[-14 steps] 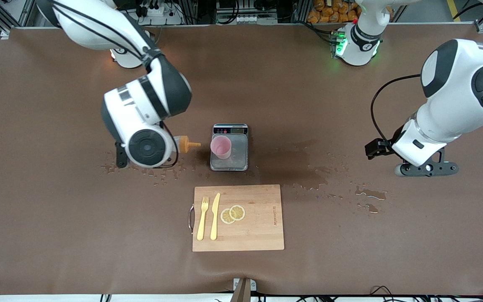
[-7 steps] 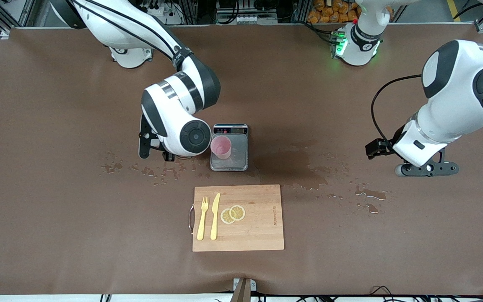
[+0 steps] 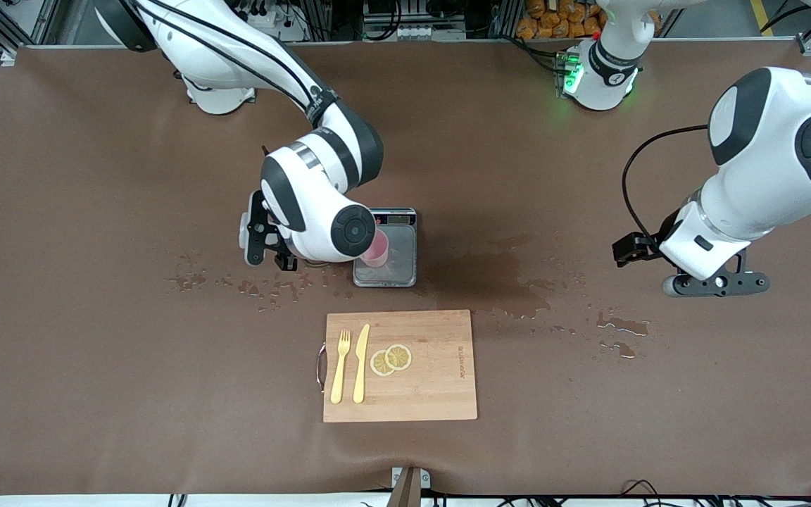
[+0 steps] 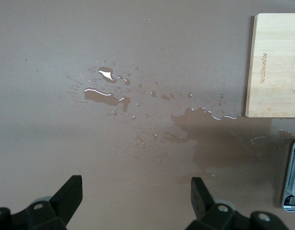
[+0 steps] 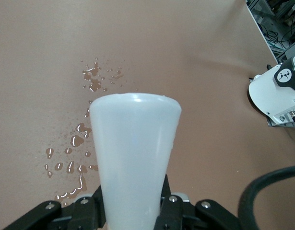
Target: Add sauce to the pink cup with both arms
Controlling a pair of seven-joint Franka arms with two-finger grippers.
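Observation:
The pink cup (image 3: 380,252) stands on a small scale (image 3: 403,273) at mid table, partly covered by the right arm's wrist. My right gripper (image 5: 133,203) is shut on the sauce bottle (image 5: 134,143), whose whitish body and flat base fill the right wrist view; its orange nozzle is hidden. In the front view the bottle is hidden under the right arm's wrist (image 3: 321,222), which sits right beside the cup. My left gripper (image 4: 136,196) is open and empty, high over the bare wet mat at the left arm's end (image 3: 717,284), and waits.
A wooden cutting board (image 3: 441,384) lies nearer to the front camera than the scale, with a yellow fork (image 3: 339,366), a yellow knife (image 3: 361,362) and two lemon slices (image 3: 391,359). Water patches (image 3: 620,327) spot the mat on both sides of the scale.
The right arm has swung with the bottle toward the scale; its wrist now covers the nozzle and part of the cup. The left arm has not moved.

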